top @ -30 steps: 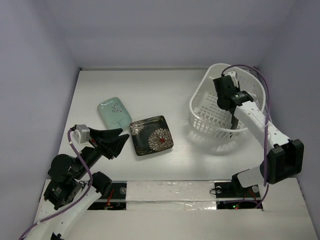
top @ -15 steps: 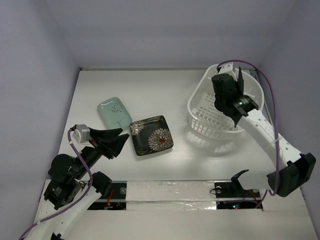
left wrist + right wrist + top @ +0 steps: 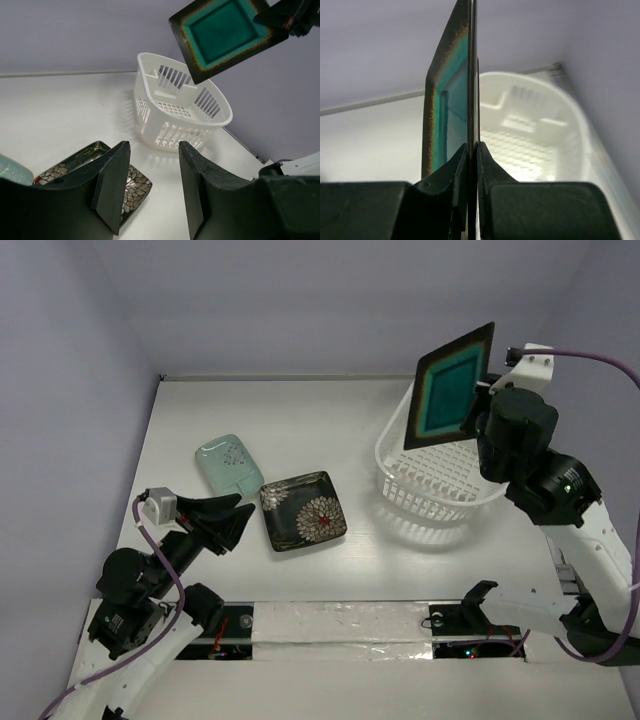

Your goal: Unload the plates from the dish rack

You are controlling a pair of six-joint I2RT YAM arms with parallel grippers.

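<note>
My right gripper is shut on the rim of the teal-centred plate with a dark brown rim and holds it upright, high above the white dish rack. The right wrist view shows the plate edge-on between the jaws, with the rack below. The plate and the rack also show in the left wrist view. My left gripper is open and empty at the near left. A dark plate with white flowers and a pale mint plate lie on the table.
The table is white, with grey walls at the back and sides. The flower plate lies just under my left fingers in the left wrist view. A silver tape strip runs along the near edge between the arm bases.
My right arm has lifted the teal-centred plate up out of the dish rack, from inside the basket to high above it. The left arm has not moved.
</note>
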